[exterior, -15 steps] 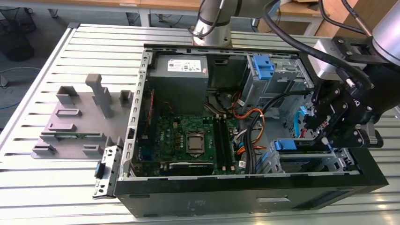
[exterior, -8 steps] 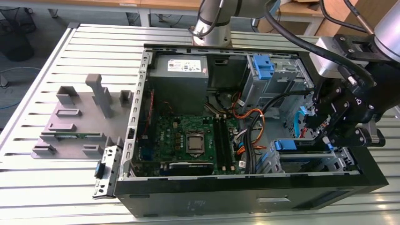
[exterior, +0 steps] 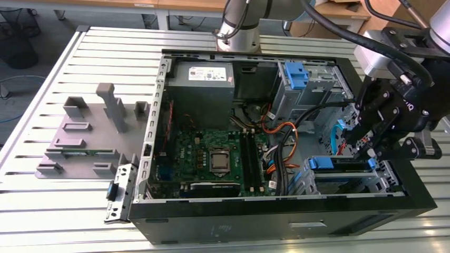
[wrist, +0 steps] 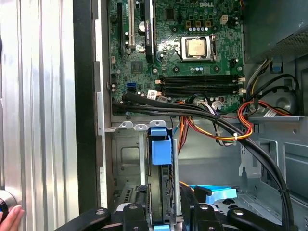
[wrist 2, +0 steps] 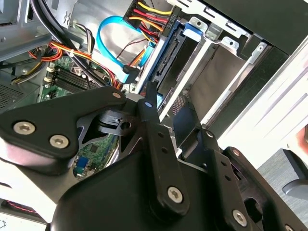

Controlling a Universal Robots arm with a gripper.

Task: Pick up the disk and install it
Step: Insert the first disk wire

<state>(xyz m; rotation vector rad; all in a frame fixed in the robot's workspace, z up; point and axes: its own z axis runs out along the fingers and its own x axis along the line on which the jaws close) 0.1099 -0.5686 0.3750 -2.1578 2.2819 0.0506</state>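
Already seated: disk in its bay

Now the disk (wrist: 160,192) sits edge-up in the drive cage (wrist: 126,159) at the case's (exterior: 281,219) front corner, its blue bracket (wrist: 159,144) showing at the cage mouth. The gripper (exterior: 367,153) hovers just above that bay, fingers (wrist 2: 153,120) spread and holding nothing, straddling the disk's end. Cables (wrist: 216,127) crowd one side; the case wall hems in the other, by the slatted tabletop (exterior: 105,47).
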